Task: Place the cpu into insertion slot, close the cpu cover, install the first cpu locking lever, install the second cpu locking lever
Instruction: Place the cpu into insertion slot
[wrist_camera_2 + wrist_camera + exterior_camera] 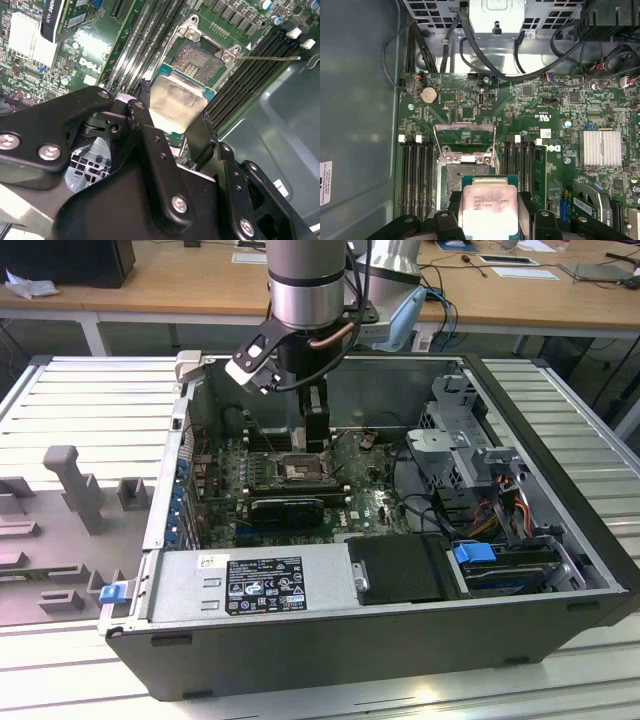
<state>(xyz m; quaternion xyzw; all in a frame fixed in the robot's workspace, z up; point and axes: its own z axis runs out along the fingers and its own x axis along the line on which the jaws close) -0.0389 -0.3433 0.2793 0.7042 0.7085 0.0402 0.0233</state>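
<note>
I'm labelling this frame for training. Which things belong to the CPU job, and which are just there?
Job: gripper, jaws shut on the cpu; insertion slot; cpu cover, open; locking lever.
Bystanders: memory slots; heatsink; coin battery; expansion card.

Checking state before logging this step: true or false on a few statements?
1. The gripper grips the cpu between its fingers. True.
2. The cpu is already seated in the insertion slot. False: it is held off the slot, and the pin field lies exposed.
3. The cpu cover is closed over the slot. False: it is swung open, away from the pin field.
4. Long memory slots run along both sides of the insertion slot. True.
5. The gripper holds the black expansion card. False: the card sits on the board, apart from the gripper.
</note>
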